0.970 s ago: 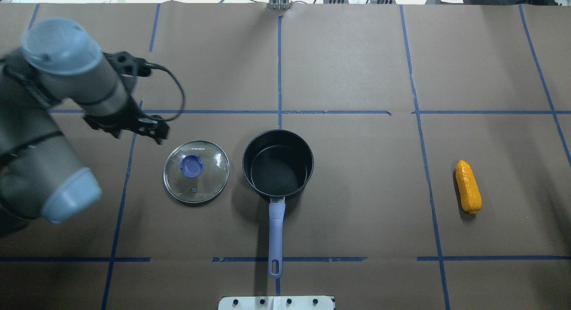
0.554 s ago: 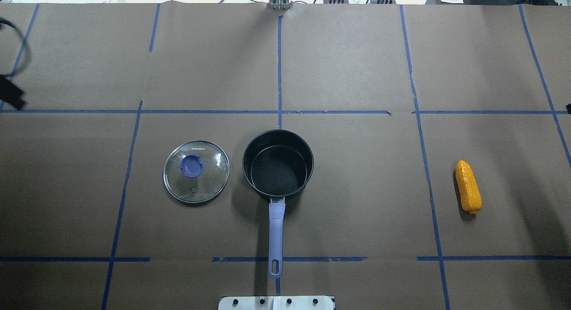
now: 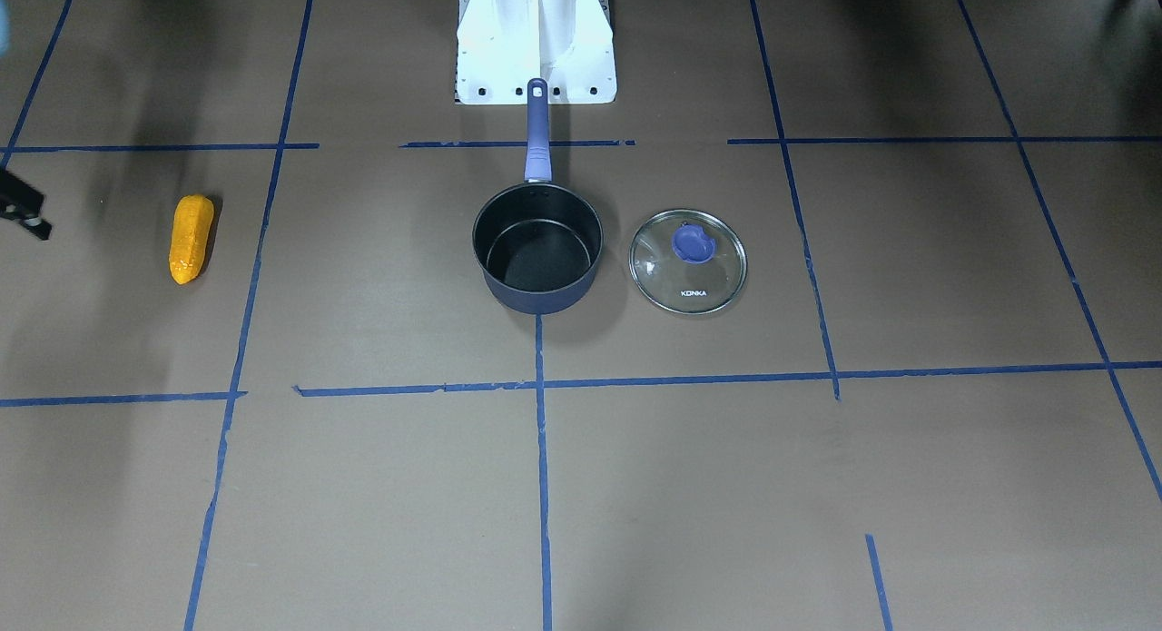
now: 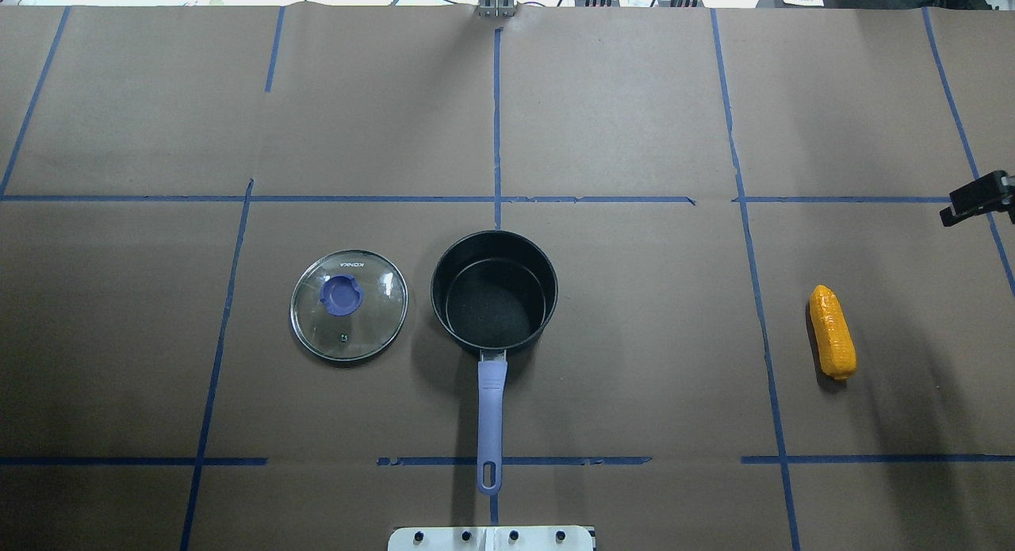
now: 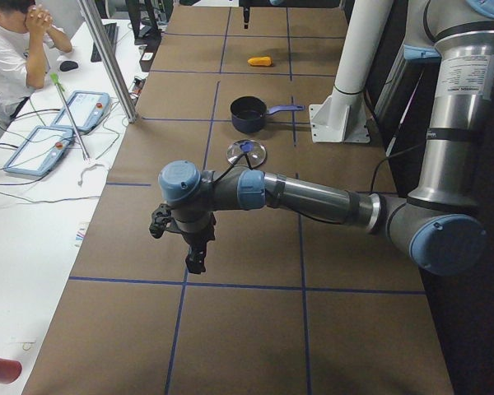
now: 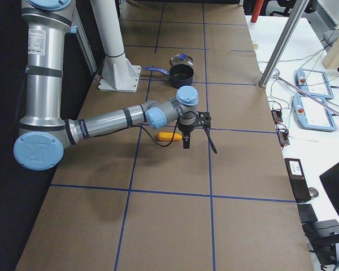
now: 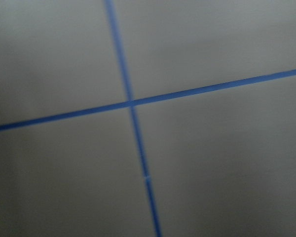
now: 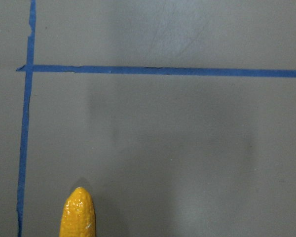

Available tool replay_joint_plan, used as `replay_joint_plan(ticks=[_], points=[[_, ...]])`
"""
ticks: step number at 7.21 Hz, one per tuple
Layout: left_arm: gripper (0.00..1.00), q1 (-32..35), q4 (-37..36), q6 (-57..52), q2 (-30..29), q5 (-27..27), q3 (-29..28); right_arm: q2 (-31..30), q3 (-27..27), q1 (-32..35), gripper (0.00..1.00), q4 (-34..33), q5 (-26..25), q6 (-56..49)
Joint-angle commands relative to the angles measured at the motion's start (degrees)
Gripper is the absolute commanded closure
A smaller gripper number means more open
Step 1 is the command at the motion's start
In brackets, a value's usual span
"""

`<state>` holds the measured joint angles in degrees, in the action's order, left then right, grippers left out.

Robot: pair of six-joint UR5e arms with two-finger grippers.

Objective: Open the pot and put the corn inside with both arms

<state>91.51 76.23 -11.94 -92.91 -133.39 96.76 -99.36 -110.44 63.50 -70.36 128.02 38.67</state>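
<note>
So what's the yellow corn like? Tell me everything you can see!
The corn is an orange-yellow, bumpy, shiny cob, plastic-looking, whole. It lies flat on the brown paper-covered table, on the robot's right side, narrower tip pointing away from the robot, well apart from the open pot. Only the table touches it.

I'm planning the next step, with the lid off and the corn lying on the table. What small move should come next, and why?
Probably shift the right gripper over the corn and lower it to grasp. The pot stands open and empty, the lid lies beside it, and the corn lies untouched, with that gripper hanging near but not over it.
</note>
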Motion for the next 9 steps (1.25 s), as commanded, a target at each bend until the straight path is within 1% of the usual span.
replay_joint_plan(ticks=[1,2,3,5,6,7,8,9], points=[[0.0,0.69,2.17,-0.28,1.59,-0.29,-0.61,-5.14,0.05,-13.94,0.0,16.81,-9.75,19.46],[0.0,0.69,2.17,-0.37,1.59,-0.21,-0.61,-4.45,0.05,-20.28,0.0,16.83,-15.03,22.82],[0.0,0.69,2.17,-0.45,1.76,-0.29,-0.61,-2.18,0.49,-22.69,0.0,16.05,-16.12,23.64],[0.0,0.69,2.17,-0.45,1.94,-0.29,-0.61,1.43,5.65,-23.94,0.01,16.13,-16.22,23.39],[0.0,0.69,2.17,-0.45,2.03,-0.38,-0.61,1.71,6.89,-24.3,0.11,16.3,-16.13,22.86],[0.0,0.6,2.17,-0.45,2.03,-0.38,-0.69,1.45,6.47,-24.21,0.59,16.48,-15.87,22.77],[0.0,0.6,2.17,-0.37,2.03,-0.38,-0.78,1.36,5.86,-24.21,0.93,16.57,-15.61,22.77],[0.0,0.6,2.17,-0.28,2.03,-0.38,-0.78,1.45,5.33,-24.12,0.99,16.48,-15.08,22.86]])
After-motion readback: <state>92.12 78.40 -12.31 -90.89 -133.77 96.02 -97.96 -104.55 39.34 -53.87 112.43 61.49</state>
